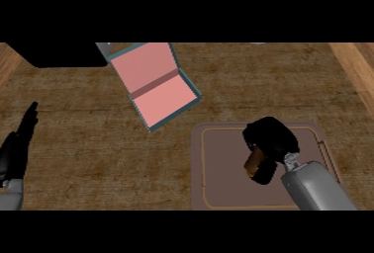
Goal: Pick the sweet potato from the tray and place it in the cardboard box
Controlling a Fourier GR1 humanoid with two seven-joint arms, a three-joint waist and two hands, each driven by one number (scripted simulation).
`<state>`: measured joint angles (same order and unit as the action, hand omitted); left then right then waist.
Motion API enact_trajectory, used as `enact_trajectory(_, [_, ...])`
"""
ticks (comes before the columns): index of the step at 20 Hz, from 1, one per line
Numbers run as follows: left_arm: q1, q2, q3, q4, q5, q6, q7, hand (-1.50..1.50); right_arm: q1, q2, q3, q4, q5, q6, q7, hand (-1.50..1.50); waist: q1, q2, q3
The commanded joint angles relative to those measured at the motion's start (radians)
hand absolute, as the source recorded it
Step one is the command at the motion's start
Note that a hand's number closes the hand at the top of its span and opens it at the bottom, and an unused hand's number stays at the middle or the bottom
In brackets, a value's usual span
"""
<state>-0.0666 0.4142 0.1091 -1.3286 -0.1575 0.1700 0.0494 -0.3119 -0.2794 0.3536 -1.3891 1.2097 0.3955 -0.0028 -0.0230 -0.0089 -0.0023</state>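
A brown tray (219,163) with a thin orange line near its rim lies at the lower right of the counter. Over it my right hand (270,141) is curled round an orange-brown sweet potato (254,163), whose lower end shows beneath the fingers. The hand hides most of the potato. The box (155,85), pink inside with teal walls, lies open and tilted at the upper middle, well to the upper left of the hand. My left hand (16,148) rests open at the left edge, fingers up.
A large black object (62,53) sits at the top left, touching the box's corner. Light wooden strips (358,69) border the brown counter on both sides.
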Motion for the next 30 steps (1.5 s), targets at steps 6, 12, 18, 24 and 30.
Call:
enact_trajectory(6, [-0.005,0.031,0.027,0.009,0.018,-0.038,-0.019,0.0,0.008,0.183,-0.226,-0.135,0.031,-0.238,0.395,1.5,0.012,0.005,0.002])
enact_trajectory(12, [-0.048,-0.003,0.012,0.038,0.002,-0.026,0.01,0.0,-0.066,0.196,-0.145,-0.338,0.091,-0.282,0.384,1.5,0.013,0.006,0.001])
enact_trajectory(18, [-0.055,-0.003,-0.001,-0.034,-0.014,-0.057,0.063,0.0,-0.22,0.262,-0.172,-0.274,0.028,-0.229,0.374,1.5,0.03,0.008,0.002])
enact_trajectory(24, [-0.067,-0.017,0.007,-0.005,-0.025,-0.046,0.037,0.0,-0.469,0.278,-0.157,-0.069,-0.157,-0.308,0.511,1.5,0.047,0.011,0.002])
enact_trajectory(30, [-0.088,-0.017,-0.001,0.004,-0.05,-0.05,0.036,0.0,-0.695,0.279,-0.125,0.22,-0.283,-0.519,0.614,1.5,0.064,0.017,0.002])
